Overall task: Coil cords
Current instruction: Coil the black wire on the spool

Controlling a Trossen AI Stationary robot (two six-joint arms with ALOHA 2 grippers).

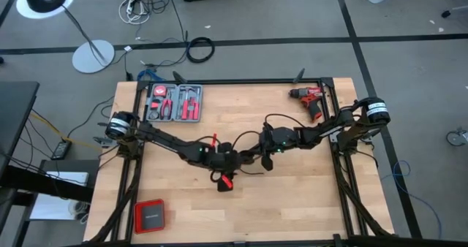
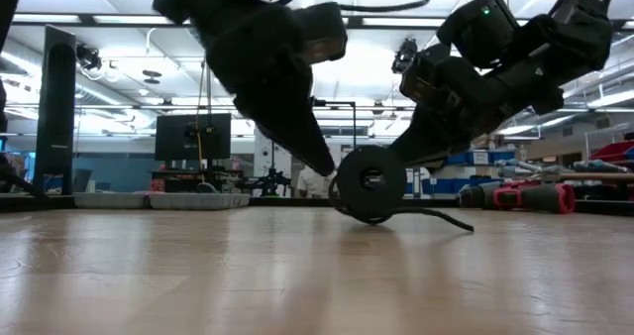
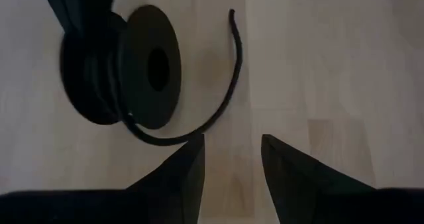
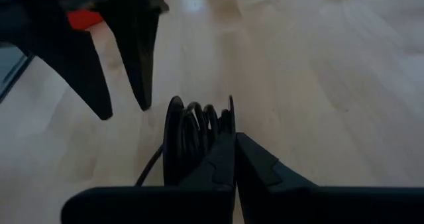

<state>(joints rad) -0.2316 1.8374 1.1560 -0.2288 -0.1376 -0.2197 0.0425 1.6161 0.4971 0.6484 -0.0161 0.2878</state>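
The cord [image 3: 228, 85] sat mostly wound on a black spool [image 3: 142, 65] standing on edge mid-bench, its free tail curving along the bench to the right. The left gripper's 2 fingers stood apart and empty just beside the tail, nearer to it than the right gripper [image 4: 235, 159], whose fingers were shut at the spool.

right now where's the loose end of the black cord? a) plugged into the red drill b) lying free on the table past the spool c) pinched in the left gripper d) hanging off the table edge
b: the left wrist view shows the cord curving off the spool and ending on the bare table, outside the open left gripper.
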